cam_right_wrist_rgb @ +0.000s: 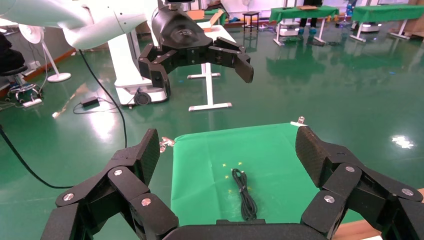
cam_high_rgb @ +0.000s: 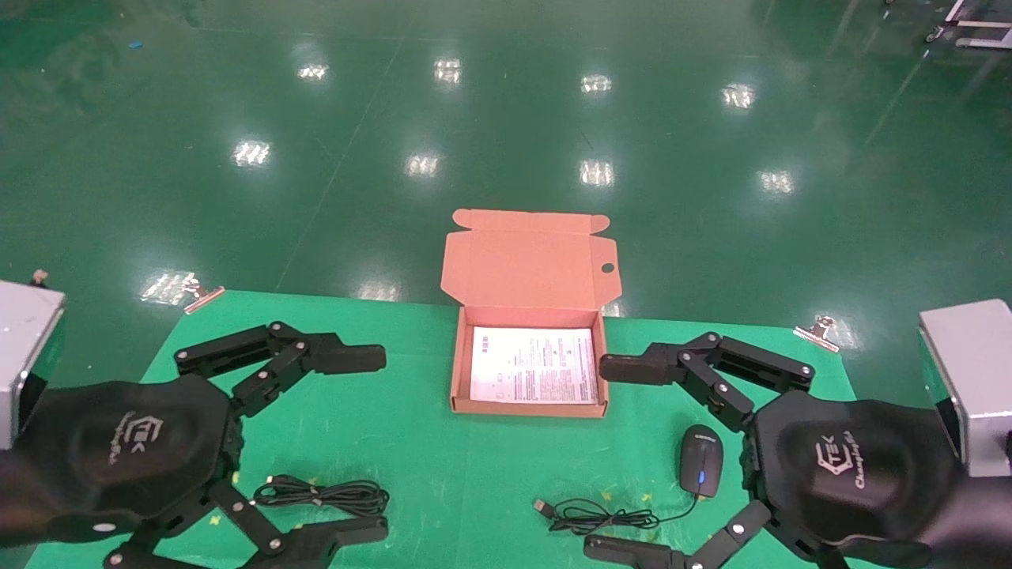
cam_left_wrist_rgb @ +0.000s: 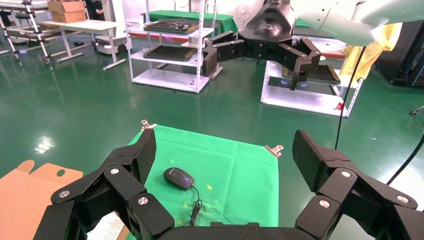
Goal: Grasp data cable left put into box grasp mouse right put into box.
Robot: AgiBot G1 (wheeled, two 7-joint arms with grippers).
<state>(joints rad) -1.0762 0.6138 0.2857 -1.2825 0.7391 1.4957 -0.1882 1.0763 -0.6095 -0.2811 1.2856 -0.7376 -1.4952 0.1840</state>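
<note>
Your left tool (cam_high_rgb: 360, 442) hangs with its fingers spread wide above the near left of the table (cam_high_rgb: 427, 474), and the data cable (cam_high_rgb: 324, 495) lies on the green cloth far below those fingers, untouched. Judging by that, the cable grasp comes first. Tip the tool to point down as you lower it and close across the middle of the looped bundle, where the strands lie thickest, so no loop slips out and trails. Then carry it right and far to the open cardboard box (cam_high_rgb: 528, 407) at the table's middle, and clear its near wall before you let go.

Your right tool (cam_high_rgb: 613, 454) is equally wide open at the near right, with the mouse (cam_high_rgb: 700, 470) far below it and its cord (cam_high_rgb: 601, 515) running left.

Each tool's housing carries a logo that seems to read "TEK". The sheet lining the box is printed, but too fine to read.
</note>
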